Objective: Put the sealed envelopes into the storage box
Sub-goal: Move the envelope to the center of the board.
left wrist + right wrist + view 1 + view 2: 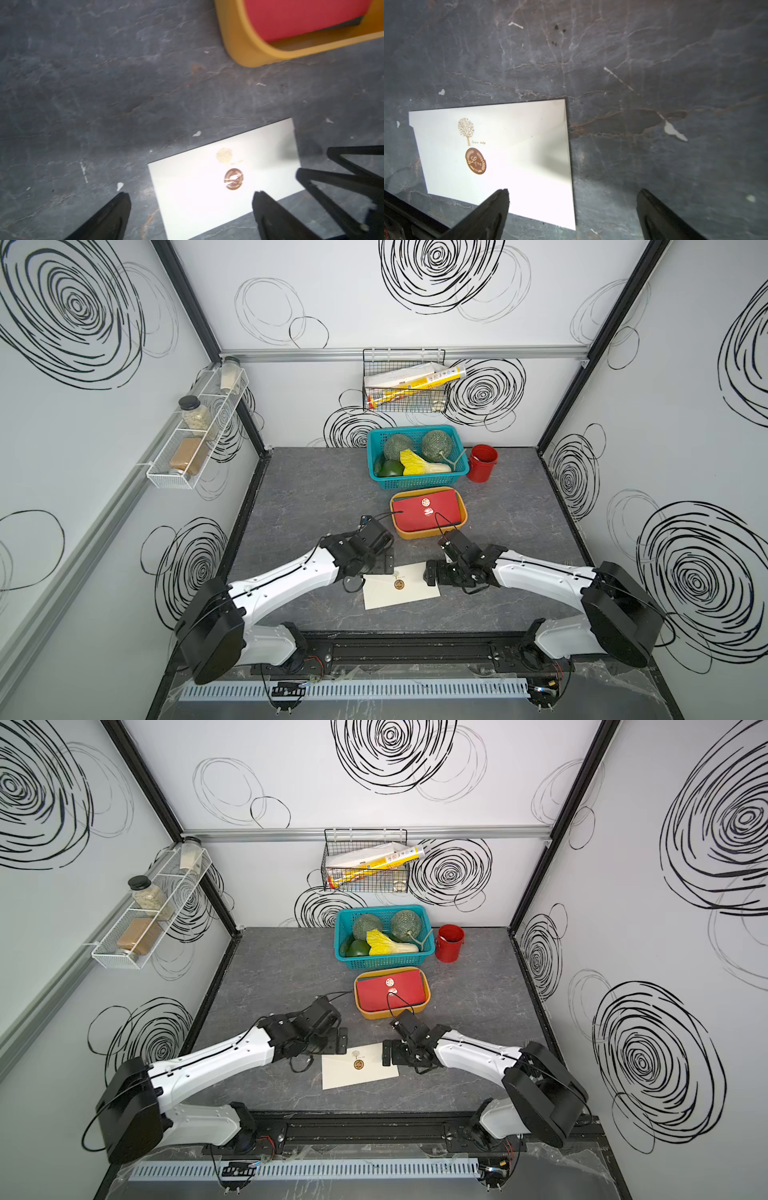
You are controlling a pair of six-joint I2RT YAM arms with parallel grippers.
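Right wrist view shows the flat white paper envelope with a brown round seal [496, 162] lying seal-up on the dark grey stone-patterned tabletop [654, 72]. The right gripper [573, 191] hangs low over one short edge of it, fingers spread wide, one above the paper and one above bare table, holding nothing. In the left wrist view the left gripper [191, 195] straddles the opposite short edge the same way, also spread and empty. In both top views the two arms reach inward from the front rail, forearms low and wrists bent down, so the grippers face each other across the envelope. It should be very light, thin and bendy, and it lies flush on a smooth top, so it will likely slide rather than lift. A short edge, clear of the seal, looks like the best hold, perhaps with the other gripper steadying it. Just beyond sits the shallow orange-yellow plastic storage box [428, 534] with a red envelope [419, 516] on top inside. Farther back stand a teal lattice basket of vegetables [415, 483] and a small red bucket [482, 464].
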